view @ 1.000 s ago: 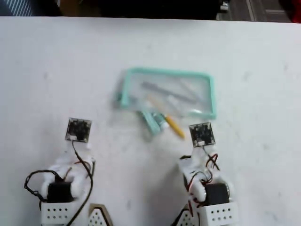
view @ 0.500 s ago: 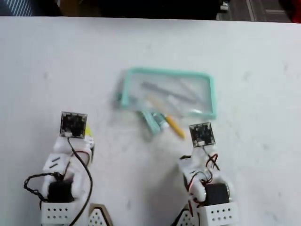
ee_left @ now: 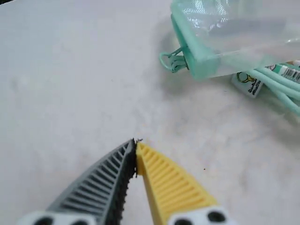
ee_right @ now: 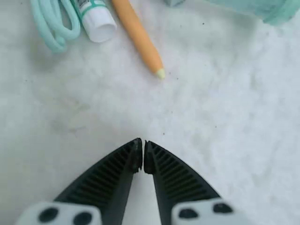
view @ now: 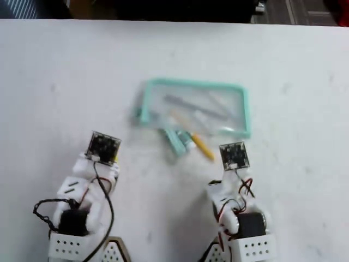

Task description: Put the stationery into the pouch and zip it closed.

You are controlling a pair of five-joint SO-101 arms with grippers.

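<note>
Two grippers are on record, both empty, each with its jaws pressed together at the tips. The left gripper (ee_left: 136, 146) hangs low over the bare table (view: 54, 65), near the end of the pouch (view: 193, 106) that carries the zip pull ring (ee_left: 170, 61). The right gripper (ee_right: 142, 149) hangs over the table just short of the tip of the orange pen (ee_right: 137, 38).

The pouch lies flat mid-table, ahead of the two arms. Some grey items show through its clear wall; what they are cannot be told. Three pieces lie at its near edge and project toward the arms: the orange pen, a white tube (ee_right: 97, 18) and a looped teal cord (ee_right: 50, 26). Whether their far ends sit inside the mouth or only beside it cannot be told.

Assessment: the loading step is in hand and incomplete, and zipping has not begun.

The next move, in my judgement, calls for the right gripper to spread, settle astride the pen and push or carry it into the opening. The left gripper is best placed to pin the pouch rim, since the light pouch would likely slide under a push. The pull ring is small and will need a careful pinch later.
</note>
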